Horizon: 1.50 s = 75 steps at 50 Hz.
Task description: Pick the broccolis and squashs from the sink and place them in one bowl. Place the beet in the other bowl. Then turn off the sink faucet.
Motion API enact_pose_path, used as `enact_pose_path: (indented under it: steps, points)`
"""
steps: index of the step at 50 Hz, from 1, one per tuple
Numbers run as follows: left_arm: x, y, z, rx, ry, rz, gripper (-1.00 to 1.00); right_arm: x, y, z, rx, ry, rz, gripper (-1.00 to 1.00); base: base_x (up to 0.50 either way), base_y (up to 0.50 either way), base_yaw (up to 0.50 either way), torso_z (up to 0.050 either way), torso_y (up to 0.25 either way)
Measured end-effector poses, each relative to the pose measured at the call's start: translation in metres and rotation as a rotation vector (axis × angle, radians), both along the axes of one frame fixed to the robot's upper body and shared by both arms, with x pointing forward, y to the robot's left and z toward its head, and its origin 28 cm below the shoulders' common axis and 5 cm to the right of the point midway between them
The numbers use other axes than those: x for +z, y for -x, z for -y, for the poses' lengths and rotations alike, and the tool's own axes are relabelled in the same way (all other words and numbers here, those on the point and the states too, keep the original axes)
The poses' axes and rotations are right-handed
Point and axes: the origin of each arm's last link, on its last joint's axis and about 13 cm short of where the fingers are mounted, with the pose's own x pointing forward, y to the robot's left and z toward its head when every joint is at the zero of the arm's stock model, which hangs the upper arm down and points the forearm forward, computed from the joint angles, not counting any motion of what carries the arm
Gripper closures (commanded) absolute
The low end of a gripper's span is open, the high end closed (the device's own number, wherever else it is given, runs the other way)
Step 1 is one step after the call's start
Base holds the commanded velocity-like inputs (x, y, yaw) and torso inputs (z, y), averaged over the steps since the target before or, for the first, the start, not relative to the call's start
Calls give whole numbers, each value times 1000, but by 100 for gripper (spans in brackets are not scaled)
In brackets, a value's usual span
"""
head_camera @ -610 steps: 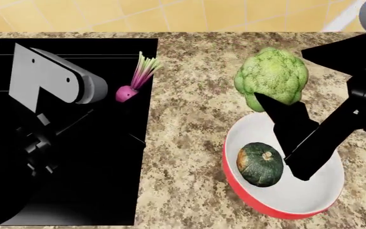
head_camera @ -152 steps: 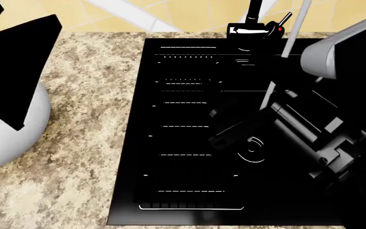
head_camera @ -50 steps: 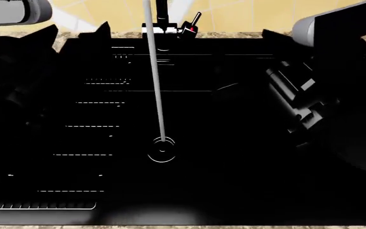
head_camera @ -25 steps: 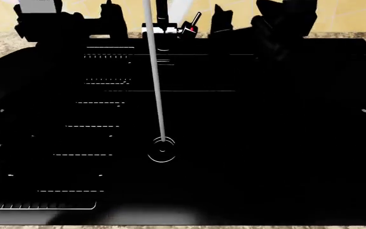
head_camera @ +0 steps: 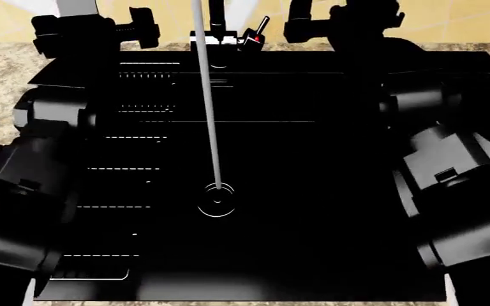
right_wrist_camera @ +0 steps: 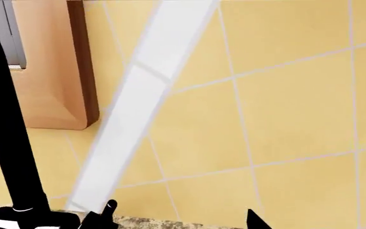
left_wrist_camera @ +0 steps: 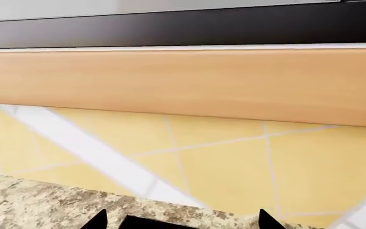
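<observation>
Water runs from the faucet (head_camera: 217, 25) into the sink (head_camera: 313, 191) onto the drain — both arms now flank the basin, clearer than half a second ago. Left gripper (head_camera: 134, 29) and right gripper (head_camera: 300, 25) reach toward the tiled wall; whether they are parted or closed cannot be told.

No readable text, label, brand or number shows anywhere.

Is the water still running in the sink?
Yes, it is on. A pale stream of water falls from the sink faucet onto the drain ring.
</observation>
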Motion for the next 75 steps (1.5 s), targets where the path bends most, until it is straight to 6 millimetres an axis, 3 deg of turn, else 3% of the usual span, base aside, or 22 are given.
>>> enact_pose_path:
  steps: [22, 50, 75]
  points:
    - [-12, -3, -8, -43, -35, -53, -100, -27, -4, -4, 25, 35, -132, -100, 67, 0, 0, 0, 0]
    - [-17, -3, -8, -57, -67, -56, -100, -36, -4, -7, 59, 18, -173, -100, 500, 0, 0, 0, 0]
    - [-23, -3, -10, -53, -64, -67, -100, -38, -5, -12, 173, -79, -124, -100, 8, 0, 0, 0, 0]
